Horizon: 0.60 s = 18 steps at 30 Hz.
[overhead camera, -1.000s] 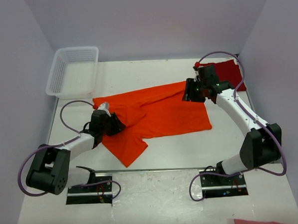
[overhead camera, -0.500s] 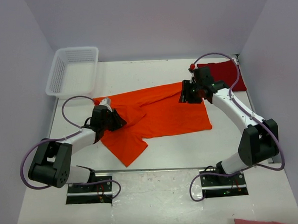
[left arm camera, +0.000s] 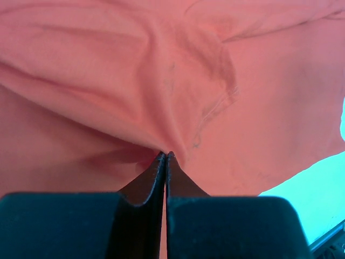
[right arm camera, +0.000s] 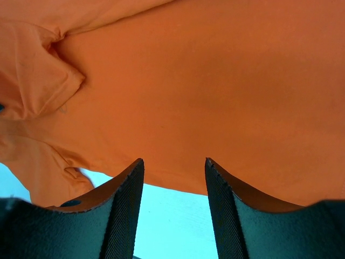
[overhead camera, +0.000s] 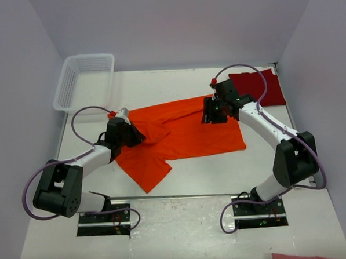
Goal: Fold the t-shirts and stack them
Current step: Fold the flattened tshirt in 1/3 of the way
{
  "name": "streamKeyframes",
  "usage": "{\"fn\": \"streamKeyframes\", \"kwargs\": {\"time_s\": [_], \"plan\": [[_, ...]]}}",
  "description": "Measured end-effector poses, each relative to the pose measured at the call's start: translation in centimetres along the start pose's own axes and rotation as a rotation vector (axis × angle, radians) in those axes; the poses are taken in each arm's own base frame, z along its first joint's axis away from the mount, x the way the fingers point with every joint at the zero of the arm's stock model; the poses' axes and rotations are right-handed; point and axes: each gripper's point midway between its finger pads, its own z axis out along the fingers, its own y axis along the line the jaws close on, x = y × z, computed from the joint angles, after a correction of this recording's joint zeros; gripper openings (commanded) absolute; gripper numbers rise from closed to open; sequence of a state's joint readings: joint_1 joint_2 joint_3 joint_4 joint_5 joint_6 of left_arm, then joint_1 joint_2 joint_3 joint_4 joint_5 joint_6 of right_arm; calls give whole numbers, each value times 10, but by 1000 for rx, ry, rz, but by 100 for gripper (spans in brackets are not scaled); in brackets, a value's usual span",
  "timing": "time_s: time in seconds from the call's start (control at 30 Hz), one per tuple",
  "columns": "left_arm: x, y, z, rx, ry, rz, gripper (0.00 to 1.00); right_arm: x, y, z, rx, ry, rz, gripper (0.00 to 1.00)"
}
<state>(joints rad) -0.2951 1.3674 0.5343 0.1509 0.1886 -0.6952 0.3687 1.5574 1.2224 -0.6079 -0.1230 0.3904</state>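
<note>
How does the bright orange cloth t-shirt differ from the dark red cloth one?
The orange t-shirt lies spread and rumpled mid-table; the dark red t-shirt is a compact rectangle far right. The left gripper pinches the orange one; no gripper touches the red one. Both rest on the white table.

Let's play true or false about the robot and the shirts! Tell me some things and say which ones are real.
1. The orange t-shirt lies spread out on the table. True.
2. The left gripper is wide open. False: it is shut, pinching a fold of the orange t-shirt.
3. The right gripper is open. True.
4. The dark red t-shirt lies on top of the orange one. False: it lies folded at the far right of the table, not on it.
5. The white basket stands at the far left. True.
</note>
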Motion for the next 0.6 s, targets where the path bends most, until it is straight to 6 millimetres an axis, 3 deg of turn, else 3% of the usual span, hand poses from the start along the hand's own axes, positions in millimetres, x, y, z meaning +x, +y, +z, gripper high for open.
{"fn": "streamKeyframes", "kwargs": {"time_s": [0.1,0.23,0.27,0.37,0.6], "plan": [[-11,-8,2,13,-17,5,1,4,4,4,-3,14,-9,50],[-23,-14,11,17,-23,17,28,7,7,6,-3,23,-16,50],[-25,-15,15,15,-21,17,39,8,7,7,-2,24,-19,50],[-26,-14,24,8,-4,15,51,9,6,8,2,27,-19,50],[-21,-14,35,16,41,21,56,8,4,8,18,21,-20,50]]}}
